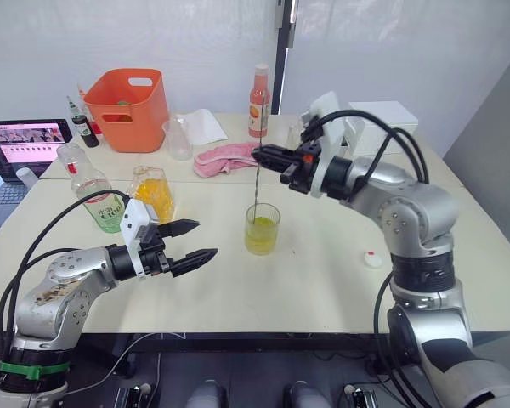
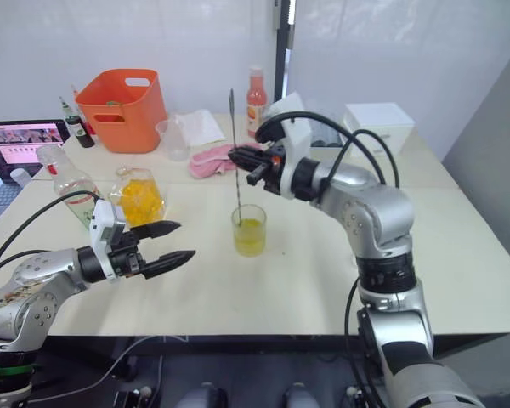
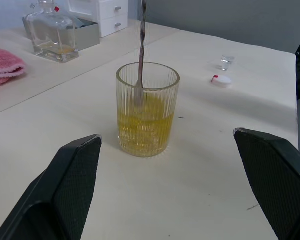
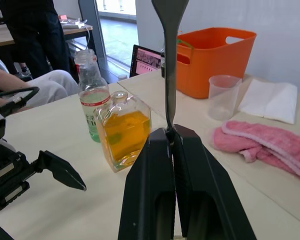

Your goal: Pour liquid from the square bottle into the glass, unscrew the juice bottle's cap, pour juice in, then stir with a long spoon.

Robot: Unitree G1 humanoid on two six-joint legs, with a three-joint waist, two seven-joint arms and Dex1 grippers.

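Left eye view, right gripper [image 1: 257,154]: black fingers clenched on the long thin silver metal bar spoon [image 1: 257,189], which hangs upright from the fingertips.
Left eye view, spoon: its lower end stands inside the ribbed clear drinking glass [image 1: 262,229], directly below the right fingertips; yellow liquid [image 1: 261,235] fills the lower part of the glass.
Left eye view, left gripper [image 1: 201,241]: fingers spread apart, grasping nothing, tips aimed at the glass and short of it.
Left eye view, behind the left fingers: the squat square clear glass bottle with yellow-orange liquid [image 1: 154,194], and beside it the tall clear plastic bottle with a green-and-white label [image 1: 94,192], upright.
Left eye view, cap: the small round white cap with a red mark [image 1: 373,260] lies on the cream table [image 1: 280,289], well apart from both grippers, on the robot's right.
Right eye view: the spoon's stem rises above the right fingers; a pink cloth [image 2: 221,159] lies beyond them.
Left wrist view: the glass stands between and ahead of the two parted black fingers [image 3: 75,172], the spoon's stem dipping into it.
Right wrist view: the two fingers [image 4: 152,190] are pressed together on the spoon's flat stem; beyond them stand the square bottle, the labelled bottle, an orange plastic tub [image 4: 215,57] and a clear plastic beaker [image 4: 224,96].
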